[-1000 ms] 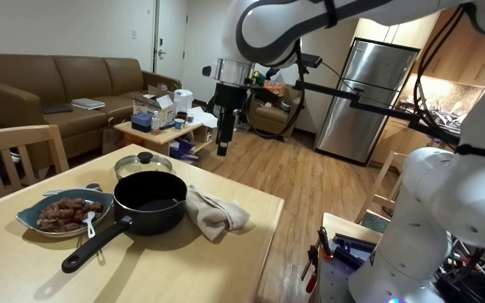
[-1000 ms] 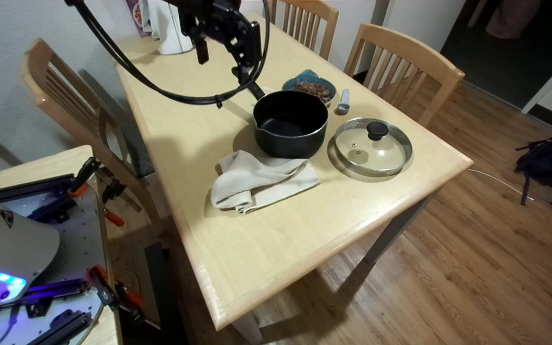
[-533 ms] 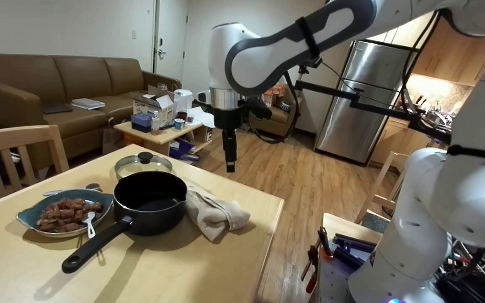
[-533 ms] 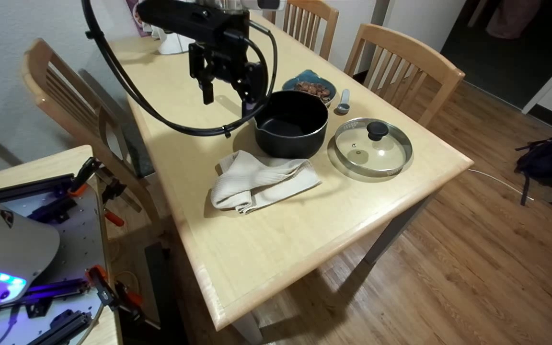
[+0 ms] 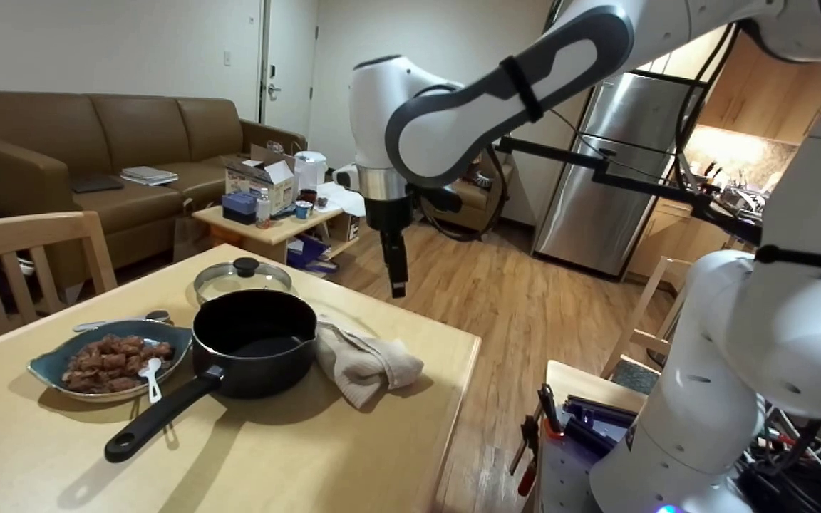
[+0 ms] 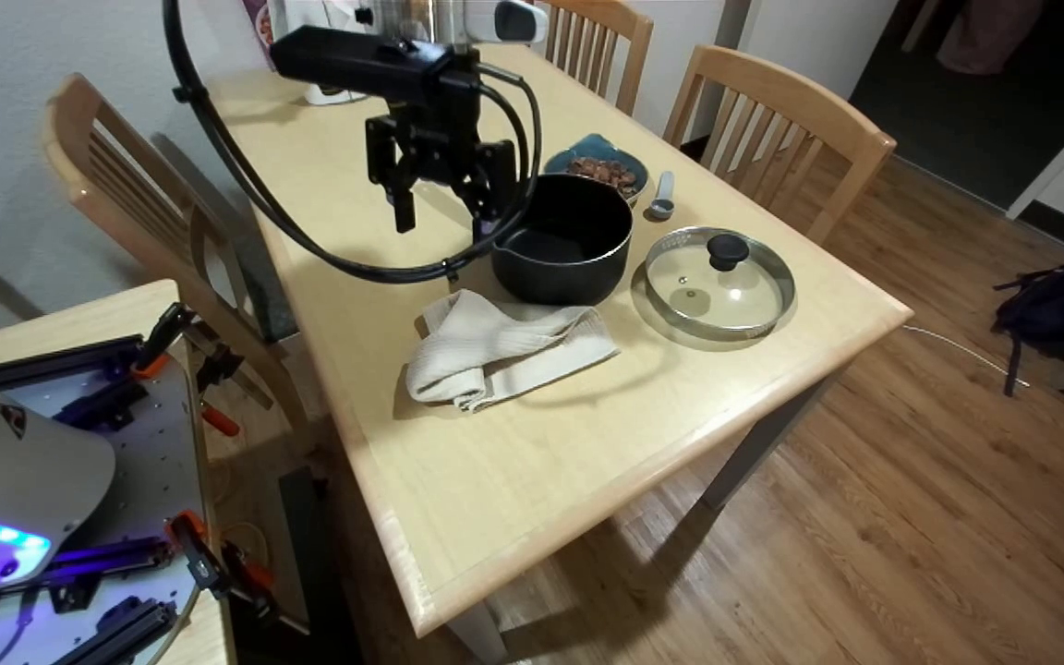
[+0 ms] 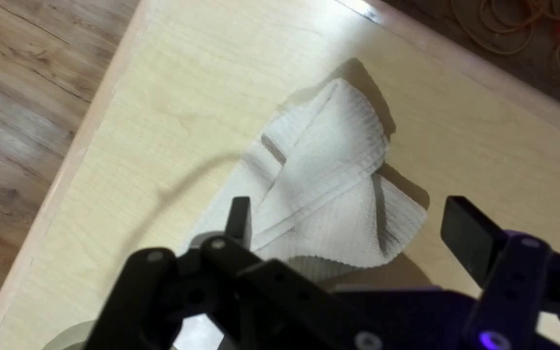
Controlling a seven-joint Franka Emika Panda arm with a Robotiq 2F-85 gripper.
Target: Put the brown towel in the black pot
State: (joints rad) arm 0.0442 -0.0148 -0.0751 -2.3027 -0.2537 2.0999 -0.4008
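The light beige towel (image 5: pixel 368 363) lies crumpled on the table beside the black pot (image 5: pixel 261 374). In an exterior view the towel (image 6: pixel 504 356) lies in front of the pot (image 6: pixel 562 282). The pot stands upright, its long handle pointing away from the towel, with no towel inside. My gripper (image 5: pixel 398 288) hangs above the table, fingers pointing down, apart from the towel. It shows open and empty in an exterior view (image 6: pixel 442 224). In the wrist view the gripper's spread fingers (image 7: pixel 348 214) frame part of the towel (image 7: pixel 319 170) below; the gripper body hides the towel's lower part.
A glass lid (image 6: pixel 717 286) with a black knob lies beside the pot. A blue dish (image 5: pixel 47 365) of brown chunks and a white spoon (image 5: pixel 153 381) is on the pot's other side. A grey measuring spoon (image 6: pixel 663 196) lies near. Chairs (image 6: pixel 772 129) stand at the table.
My gripper has come down toward the table, mostly in the first half second, and its fingers have swung to point more downward. It stays open. Towel and pot have not moved.
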